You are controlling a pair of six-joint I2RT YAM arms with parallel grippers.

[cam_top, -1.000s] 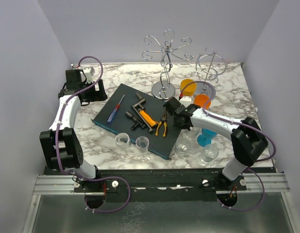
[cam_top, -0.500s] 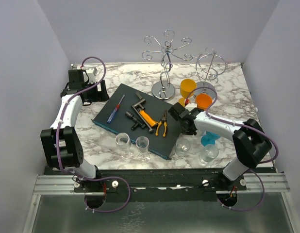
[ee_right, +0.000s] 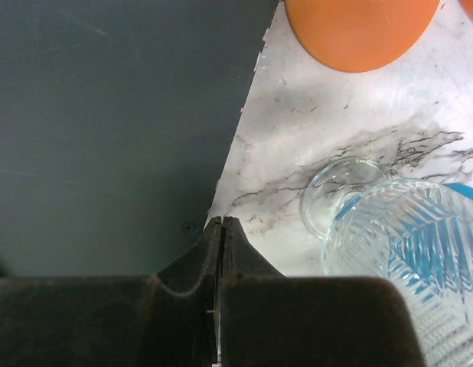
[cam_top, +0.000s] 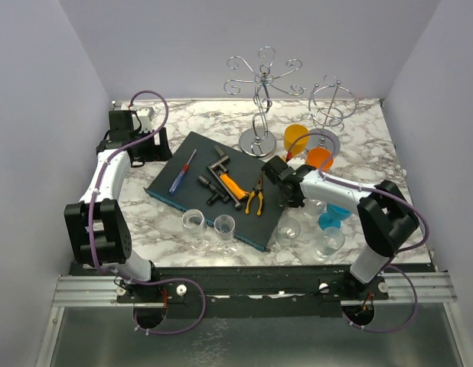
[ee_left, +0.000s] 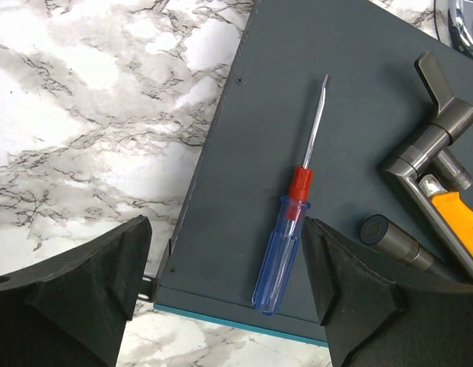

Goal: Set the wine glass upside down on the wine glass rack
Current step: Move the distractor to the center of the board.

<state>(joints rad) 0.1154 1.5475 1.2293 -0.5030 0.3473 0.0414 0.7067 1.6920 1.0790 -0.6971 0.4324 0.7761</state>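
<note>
The marble table [cam_top: 366, 141] carries a dark board [cam_top: 198, 149], and the chrome wine glass rack [cam_top: 256, 143] stands just behind it. The left gripper [ee_left: 225, 229] hangs over the board's left edge, jaws spread wide and holding nothing (a screwdriver [ee_left: 300, 183] lies below). The right gripper [ee_right: 221, 223] is pressed fully closed, empty, at the board's right edge. A ribbed clear wine glass [ee_right: 389, 237] sits on the marble just beside it, untouched and well apart from the rack.
</note>
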